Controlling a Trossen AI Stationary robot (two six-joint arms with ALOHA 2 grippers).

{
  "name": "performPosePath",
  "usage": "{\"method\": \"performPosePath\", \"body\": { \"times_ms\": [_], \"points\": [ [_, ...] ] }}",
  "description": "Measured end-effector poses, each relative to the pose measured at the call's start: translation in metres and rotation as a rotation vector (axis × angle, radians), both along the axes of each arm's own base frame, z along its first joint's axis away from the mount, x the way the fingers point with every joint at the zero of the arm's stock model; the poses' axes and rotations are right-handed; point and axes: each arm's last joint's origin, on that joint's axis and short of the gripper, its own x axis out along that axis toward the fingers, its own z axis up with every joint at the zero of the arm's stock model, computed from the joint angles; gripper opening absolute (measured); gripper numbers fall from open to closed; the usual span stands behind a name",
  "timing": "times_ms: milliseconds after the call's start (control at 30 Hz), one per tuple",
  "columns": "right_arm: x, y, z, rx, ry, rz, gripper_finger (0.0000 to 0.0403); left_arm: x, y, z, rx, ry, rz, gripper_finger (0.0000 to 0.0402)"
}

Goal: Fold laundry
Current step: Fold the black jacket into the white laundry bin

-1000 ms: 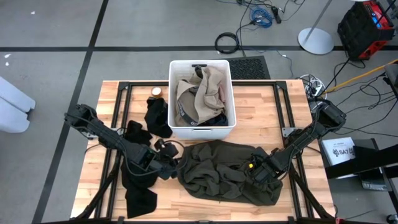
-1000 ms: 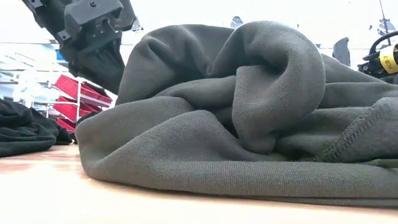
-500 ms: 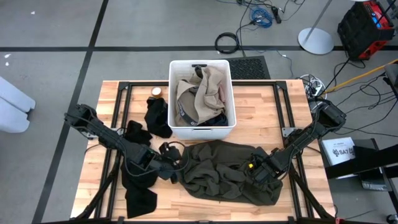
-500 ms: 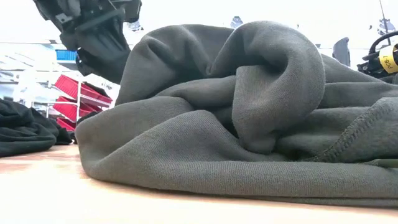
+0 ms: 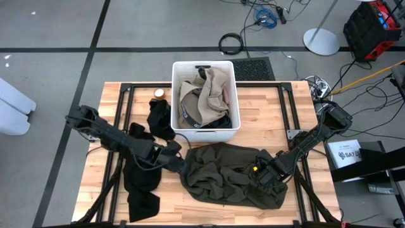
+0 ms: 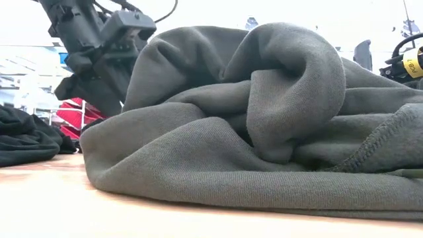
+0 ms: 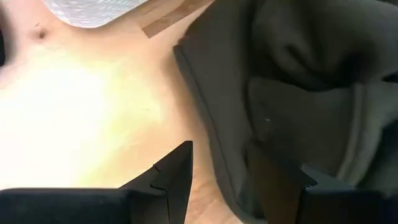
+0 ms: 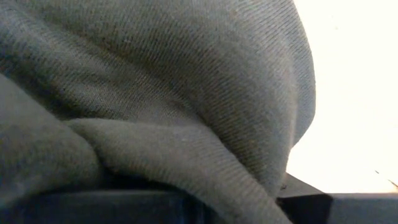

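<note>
The left tool [image 7: 242, 180] is straddling the olive garment's [image 5: 231, 174] edge with fingers parted; the right tool [image 5: 261, 178] is pinching it; some writing is legible.

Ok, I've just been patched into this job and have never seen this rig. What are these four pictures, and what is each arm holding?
These are two dark robot arms working at a wooden table. One picture looks straight down, one looks level across the tabletop, and one comes from each wrist. A large dark olive-grey cloth garment lies crumpled in the middle. The left gripper is open, its fingers either side of the garment's edge. The right gripper appears closed on a fold of it. Behind stands a white rectangular plastic bin holding a beige-tan garment. Black garments lie to the left.
</note>
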Motion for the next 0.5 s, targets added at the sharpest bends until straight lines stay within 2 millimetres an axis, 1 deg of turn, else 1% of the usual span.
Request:
{"method": "performPosePath", "body": {
  "times_ms": [100,300,367,500],
  "points": [
    [0.000,0.000,0.000,0.000,-0.001,0.001,0.0059,0.000,0.003,-0.002,-0.015,0.011,0.003,0.0162],
    [0.000,0.000,0.000,0.000,-0.001,0.002,0.0059,0.002,0.002,-0.001,-0.031,-0.003,-0.008,0.0162],
    [0.000,0.000,0.000,0.000,-0.001,0.002,0.0059,0.003,0.002,-0.005,-0.043,0.012,-0.015,0.0162],
    [0.000,0.000,0.000,0.001,-0.001,0.002,0.0059,0.011,0.001,-0.023,-0.118,0.082,-0.050,0.0162]
  ]
}}
